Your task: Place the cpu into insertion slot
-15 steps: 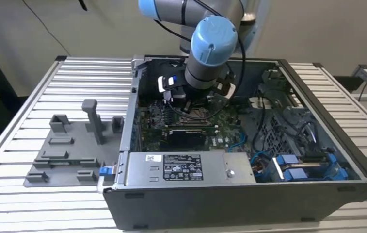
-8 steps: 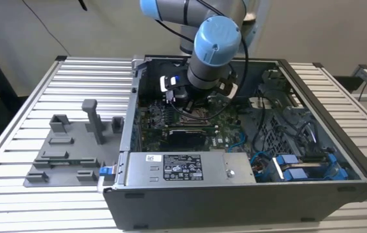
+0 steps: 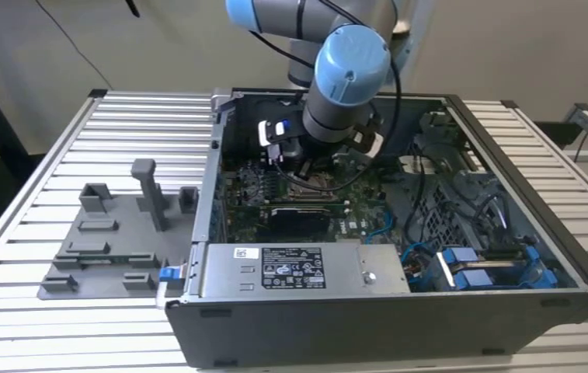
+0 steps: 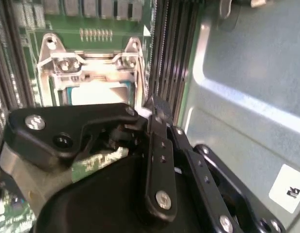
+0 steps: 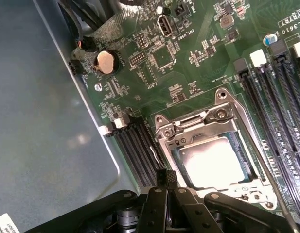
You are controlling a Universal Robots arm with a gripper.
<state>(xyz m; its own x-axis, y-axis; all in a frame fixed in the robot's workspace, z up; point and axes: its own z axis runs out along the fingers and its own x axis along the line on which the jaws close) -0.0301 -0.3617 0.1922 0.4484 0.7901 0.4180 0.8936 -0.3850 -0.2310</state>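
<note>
The cpu (image 5: 215, 162), a flat square chip with a silvery face, lies inside the insertion slot (image 5: 188, 128), whose shiny metal frame surrounds it on the green motherboard. In the second wrist view the cpu (image 4: 98, 92) shows pale within the same insertion slot (image 4: 89, 60). My gripper (image 5: 165, 175) hovers just beside the socket's edge, its black tips together and holding nothing. The second wrist view has the gripper (image 4: 156, 104) at the frame's corner. In the exterior view the gripper (image 3: 309, 172) hangs under the blue-capped arm, low inside the open computer case above the insertion slot (image 3: 312, 185).
Long black memory slots (image 5: 281, 87) run beside the socket. A coin battery (image 5: 105, 62) and cables lie further off. The grey case wall (image 5: 38, 121) is close. A power supply (image 3: 283, 268) fills the case front. A grey fixture (image 3: 107, 233) sits on the slatted table.
</note>
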